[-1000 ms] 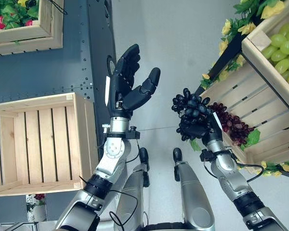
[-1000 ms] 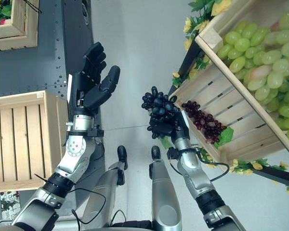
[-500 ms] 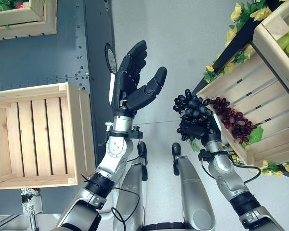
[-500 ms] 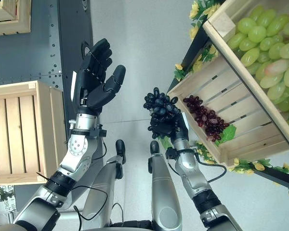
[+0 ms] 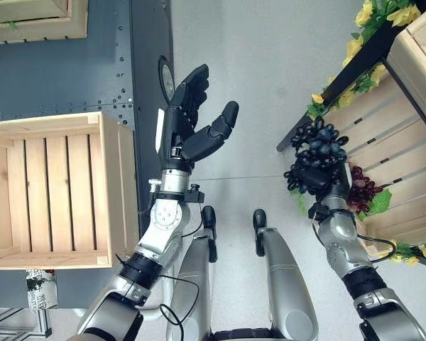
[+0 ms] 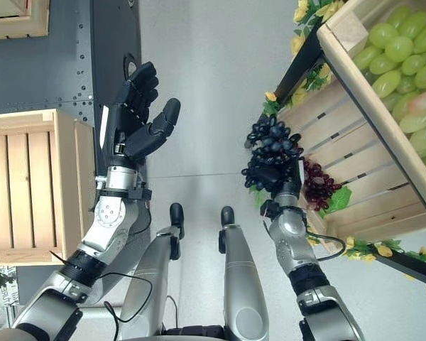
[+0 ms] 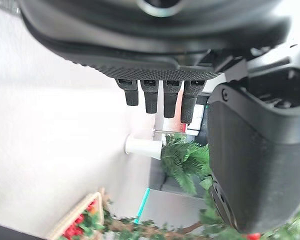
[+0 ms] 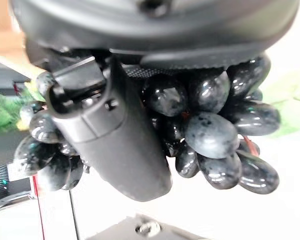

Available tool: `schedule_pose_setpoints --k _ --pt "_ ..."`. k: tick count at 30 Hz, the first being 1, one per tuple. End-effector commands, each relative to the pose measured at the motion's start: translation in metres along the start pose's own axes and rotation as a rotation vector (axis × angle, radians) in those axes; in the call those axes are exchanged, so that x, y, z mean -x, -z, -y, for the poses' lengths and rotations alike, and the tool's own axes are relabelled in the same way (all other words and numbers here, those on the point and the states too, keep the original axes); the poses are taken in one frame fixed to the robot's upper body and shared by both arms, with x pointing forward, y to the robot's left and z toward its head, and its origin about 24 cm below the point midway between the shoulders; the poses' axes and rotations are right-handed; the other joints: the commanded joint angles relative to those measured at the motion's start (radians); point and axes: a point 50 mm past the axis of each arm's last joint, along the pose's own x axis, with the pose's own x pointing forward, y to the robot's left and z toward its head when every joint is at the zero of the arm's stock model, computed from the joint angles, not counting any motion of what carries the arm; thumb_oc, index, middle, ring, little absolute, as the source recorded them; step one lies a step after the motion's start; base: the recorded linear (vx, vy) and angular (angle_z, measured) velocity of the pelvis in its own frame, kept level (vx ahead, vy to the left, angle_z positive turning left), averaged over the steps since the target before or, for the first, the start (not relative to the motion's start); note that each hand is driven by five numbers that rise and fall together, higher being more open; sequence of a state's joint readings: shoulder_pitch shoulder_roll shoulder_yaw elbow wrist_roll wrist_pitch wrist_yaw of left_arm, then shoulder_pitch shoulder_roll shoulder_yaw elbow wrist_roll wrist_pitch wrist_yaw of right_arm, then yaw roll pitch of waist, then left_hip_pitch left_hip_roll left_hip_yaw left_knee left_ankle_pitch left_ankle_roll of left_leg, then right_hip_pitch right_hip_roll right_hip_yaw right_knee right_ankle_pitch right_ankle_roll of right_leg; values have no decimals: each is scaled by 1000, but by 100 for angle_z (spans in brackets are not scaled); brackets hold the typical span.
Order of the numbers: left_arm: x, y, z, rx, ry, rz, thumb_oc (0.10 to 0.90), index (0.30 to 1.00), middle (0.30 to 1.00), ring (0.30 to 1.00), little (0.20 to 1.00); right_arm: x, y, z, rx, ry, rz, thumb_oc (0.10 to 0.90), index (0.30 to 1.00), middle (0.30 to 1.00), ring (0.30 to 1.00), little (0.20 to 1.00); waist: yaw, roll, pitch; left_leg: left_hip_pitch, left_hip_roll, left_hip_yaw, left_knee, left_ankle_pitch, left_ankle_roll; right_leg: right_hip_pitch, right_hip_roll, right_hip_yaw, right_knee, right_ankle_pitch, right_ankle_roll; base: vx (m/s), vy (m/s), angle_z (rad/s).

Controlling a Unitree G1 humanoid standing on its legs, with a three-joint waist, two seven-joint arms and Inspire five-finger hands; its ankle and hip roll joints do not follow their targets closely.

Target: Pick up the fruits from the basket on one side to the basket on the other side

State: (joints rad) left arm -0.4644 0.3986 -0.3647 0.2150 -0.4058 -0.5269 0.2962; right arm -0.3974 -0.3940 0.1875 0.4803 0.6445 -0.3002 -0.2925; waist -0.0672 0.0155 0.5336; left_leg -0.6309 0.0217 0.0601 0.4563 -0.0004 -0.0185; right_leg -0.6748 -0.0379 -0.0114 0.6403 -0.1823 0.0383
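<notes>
Left eye view
Right hand [image 5: 318, 179]: right of centre, fingers curled round a bunch of black grapes [image 5: 317, 148], held up just in front of the lower right crate's near edge.
Left hand [image 5: 188, 131]: centre of the frame, raised, fingers straight and spread from the thumb, holding nothing.
Empty wooden crate [image 5: 53, 188]: left side, slatted bottom bare.
Fruit crate [image 5: 390, 153]: right side, tilted, with a bunch of dark red grapes [image 5: 361, 190] and a green leaf lying at its low end.
Yellow flowers [image 5: 373, 14]: upper right, along the dark shelf edge.

Right eye view
Green grapes [image 6: 405, 64]: upper right, heaped in a second wooden crate above the tilted one.
Black grapes: centre right, in the right hand, apart from the left hand.

Left wrist view
Left hand: fingers [image 7: 162, 97] in a straight row, thumb standing apart, nothing between them.
Plants [image 7: 187, 165]: green fronds past the fingers.

Right wrist view
Right hand: thumb [image 8: 115, 145] pressed across the black grapes, the bunch clamped against the palm.
</notes>
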Motion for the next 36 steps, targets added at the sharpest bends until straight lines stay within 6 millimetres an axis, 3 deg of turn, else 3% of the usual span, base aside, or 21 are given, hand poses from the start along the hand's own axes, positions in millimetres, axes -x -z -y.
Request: schedule_pose_setpoints --k 1,17,20,23,29,31,36 --pt "-22 -43 3 -5 57 230 800 900 900 900 900 -12 -64 10 -126 62 326 400 300 300 300 300 7 -23 -14 -27 -68 72 119 -145 31 56 49 -83 -90 64 -30 0 0 0" --pt "-27 -43 -4 -43 75 187 800 900 900 900 900 -13 -104 100 -79 655 480 400 300 300 300 300 8 -25 -14 -17 -66 79 110 -152 37 57 46 -101 -87 64 -23 13 -19 0" --pt "-29 -42 -1 -32 106 172 800 900 900 900 900 -14 -110 110 -18 758 482 400 300 300 300 300 10 -21 -14 -15 -67 79 106 -154 38 55 45 -104 -89 63 -23 -3 -25 0" --pt "-29 -40 3 -5 137 150 800 900 900 900 900 -16 -118 119 168 929 464 400 300 300 300 300 11 -15 -14 -17 -69 81 101 -149 39 50 44 -108 -89 68 -23 -4 -25 0" --pt "-32 -43 10 12 174 158 800 900 900 900 900 -27 -130 125 304 966 412 400 300 300 300 300 9 -4 -14 -17 -71 87 92 -148 40 43 43 -104 -99 72 -23 0 0 0" --pt "-33 -43 13 16 189 157 800 900 900 900 900 -29 -129 125 343 959 385 800 900 900 900 900 7 -2 -14 -18 -72 89 91 -149 39 39 42 -104 -100 72 -23 0 0 0" --pt "-33 -43 16 27 212 154 800 900 900 900 900 -34 -128 120 474 897 344 800 900 900 900 900 0 0 -14 -21 -71 95 84 -147 37 30 40 -101 -104 76 -20 0 0 0"
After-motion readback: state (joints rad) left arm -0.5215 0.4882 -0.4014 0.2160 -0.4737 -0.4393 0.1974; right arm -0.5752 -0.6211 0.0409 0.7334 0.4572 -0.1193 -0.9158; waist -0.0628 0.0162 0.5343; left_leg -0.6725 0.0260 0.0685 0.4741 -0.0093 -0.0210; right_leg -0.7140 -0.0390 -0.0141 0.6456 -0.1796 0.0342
